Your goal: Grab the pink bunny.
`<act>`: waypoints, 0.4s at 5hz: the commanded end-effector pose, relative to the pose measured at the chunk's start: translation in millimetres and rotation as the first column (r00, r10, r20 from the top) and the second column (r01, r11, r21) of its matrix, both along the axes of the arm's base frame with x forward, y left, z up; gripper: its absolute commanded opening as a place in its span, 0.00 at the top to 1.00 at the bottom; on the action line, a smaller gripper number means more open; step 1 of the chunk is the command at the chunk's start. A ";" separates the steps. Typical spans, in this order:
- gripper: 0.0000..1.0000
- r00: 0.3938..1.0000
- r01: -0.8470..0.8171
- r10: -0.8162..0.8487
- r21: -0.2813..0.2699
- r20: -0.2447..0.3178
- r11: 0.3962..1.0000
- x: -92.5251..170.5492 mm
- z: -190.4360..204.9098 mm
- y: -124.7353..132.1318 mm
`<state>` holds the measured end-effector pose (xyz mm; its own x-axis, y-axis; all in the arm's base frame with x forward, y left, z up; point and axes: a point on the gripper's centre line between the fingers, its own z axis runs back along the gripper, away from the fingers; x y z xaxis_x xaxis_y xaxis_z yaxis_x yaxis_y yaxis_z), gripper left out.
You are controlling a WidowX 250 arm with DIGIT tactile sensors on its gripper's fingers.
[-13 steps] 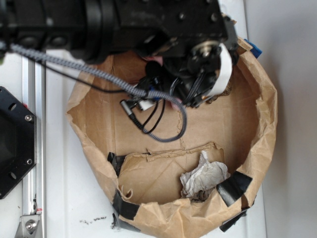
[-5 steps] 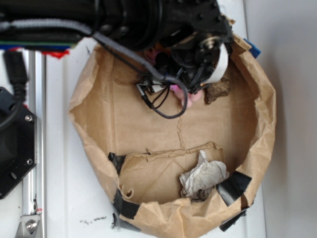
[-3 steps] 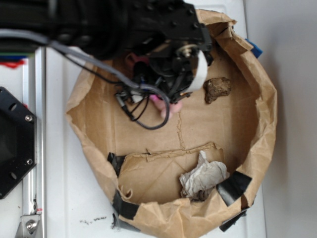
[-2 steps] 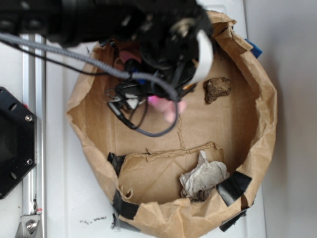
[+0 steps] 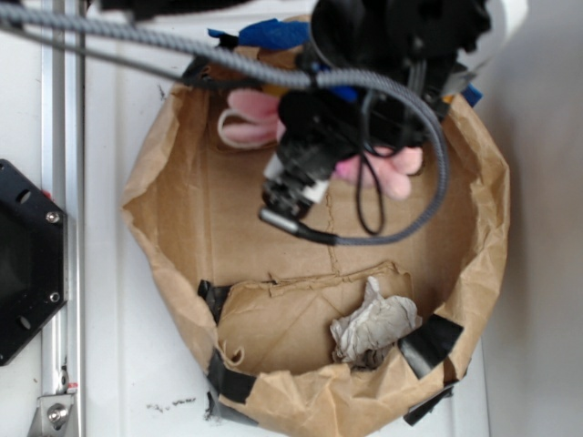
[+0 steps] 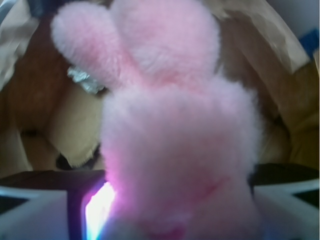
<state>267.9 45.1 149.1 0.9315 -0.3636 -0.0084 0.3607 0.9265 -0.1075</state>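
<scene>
We hold the pink bunny [image 6: 175, 145] up over the paper bag [image 5: 182, 218] with our gripper [image 5: 351, 150], jaws clamped on its soft body, and it could slip out if the squeeze is weak.

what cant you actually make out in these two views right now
- Gripper fingertips: exterior view, covered by the arm and cables; whether they pinch the pink bunny is not directly visible.
- Bunny's face: wrist view, blurred and too close.
- Paper bag floor's upper right part: exterior view, hidden under the arm.
- Silvery scrap: wrist view, mostly behind a leg.
</scene>
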 end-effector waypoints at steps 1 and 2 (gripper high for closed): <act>1.00 0.913 -0.378 0.357 0.082 0.196 0.922 2.7 31.7 -14.3; 1.00 0.916 -0.375 0.358 0.065 0.183 0.925 2.9 37.3 -22.7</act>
<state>256.5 28.6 173.0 0.9973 0.0092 0.0726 -0.0101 0.9999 0.0131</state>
